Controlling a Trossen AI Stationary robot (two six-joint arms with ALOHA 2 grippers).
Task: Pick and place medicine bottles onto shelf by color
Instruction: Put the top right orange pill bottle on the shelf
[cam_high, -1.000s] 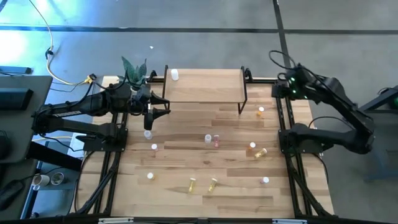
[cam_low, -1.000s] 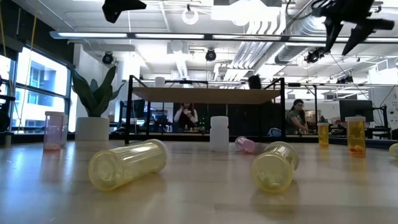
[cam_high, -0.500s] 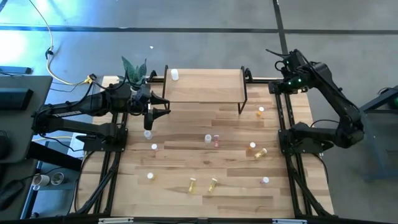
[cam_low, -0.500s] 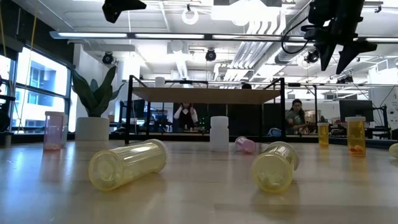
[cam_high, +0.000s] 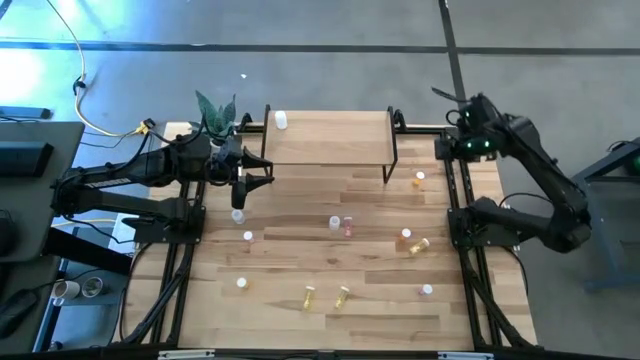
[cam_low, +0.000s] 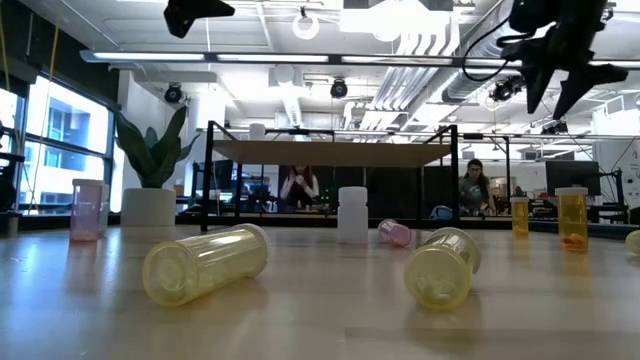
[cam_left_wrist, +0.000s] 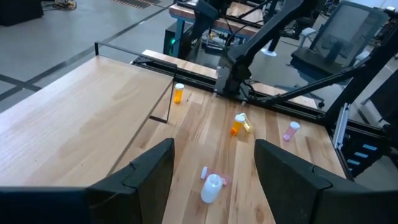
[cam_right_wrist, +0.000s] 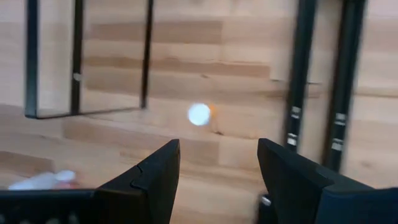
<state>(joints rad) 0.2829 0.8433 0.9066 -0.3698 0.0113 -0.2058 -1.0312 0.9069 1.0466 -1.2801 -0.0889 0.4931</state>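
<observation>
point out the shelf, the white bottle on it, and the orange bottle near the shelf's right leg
shelf (cam_high: 330, 140), high view, bare middle of its wood board
white bottle (cam_high: 281, 120), high view, its cap seen from above
orange bottle (cam_high: 418, 180), high view, its white cap

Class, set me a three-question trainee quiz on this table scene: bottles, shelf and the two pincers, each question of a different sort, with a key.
1. True or false: the shelf already carries one white bottle.
2. Multiple choice: the left pincer is
A. shut on a pink bottle
B. open and holding nothing, near the shelf's front left leg
C. resting on the table's near edge
3. Fill in: the two pale yellow bottles near the table's front edge are lying ____ rather than standing.

Key
1. True; it stands at the shelf's back left corner.
2. B. The right pincer is also open and empty, raised beyond the table's far right corner.
3. down
</observation>
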